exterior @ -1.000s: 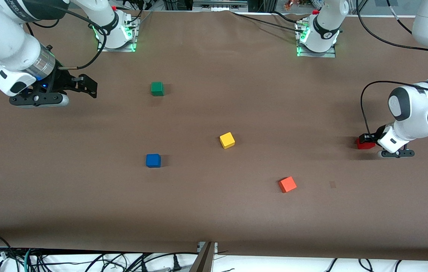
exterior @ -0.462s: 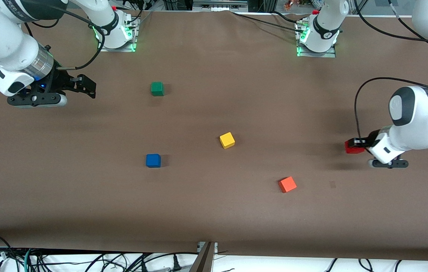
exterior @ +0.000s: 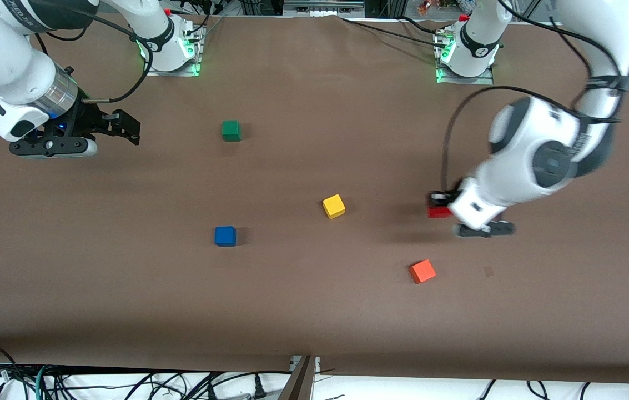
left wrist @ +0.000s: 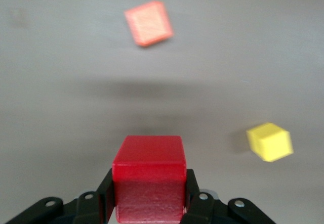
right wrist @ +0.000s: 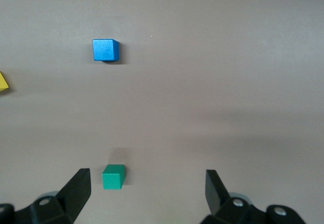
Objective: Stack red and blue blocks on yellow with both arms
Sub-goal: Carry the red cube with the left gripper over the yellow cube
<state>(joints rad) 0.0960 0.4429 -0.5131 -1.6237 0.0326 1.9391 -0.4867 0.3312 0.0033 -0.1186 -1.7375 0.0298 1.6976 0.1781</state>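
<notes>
My left gripper [exterior: 441, 204] is shut on the red block [exterior: 437, 211] and holds it above the table, between the yellow cube [exterior: 334, 206] and the left arm's end. In the left wrist view the red block [left wrist: 148, 176] sits between the black fingers [left wrist: 105, 196], with the yellow cube [left wrist: 270, 141] off to one side. The blue block [exterior: 225, 236] lies on the table, nearer the front camera than the green cube. My right gripper [exterior: 125, 126] is open and empty above the table at the right arm's end. The right wrist view shows the blue block [right wrist: 105, 50].
A green cube [exterior: 231, 130] lies toward the robots' bases; it also shows in the right wrist view [right wrist: 113, 177]. An orange cube [exterior: 422, 271] lies nearer the front camera than the held red block, and shows in the left wrist view [left wrist: 148, 23].
My left arm has carried the red block from the left arm's end of the table toward the yellow cube. The right arm has barely moved.
</notes>
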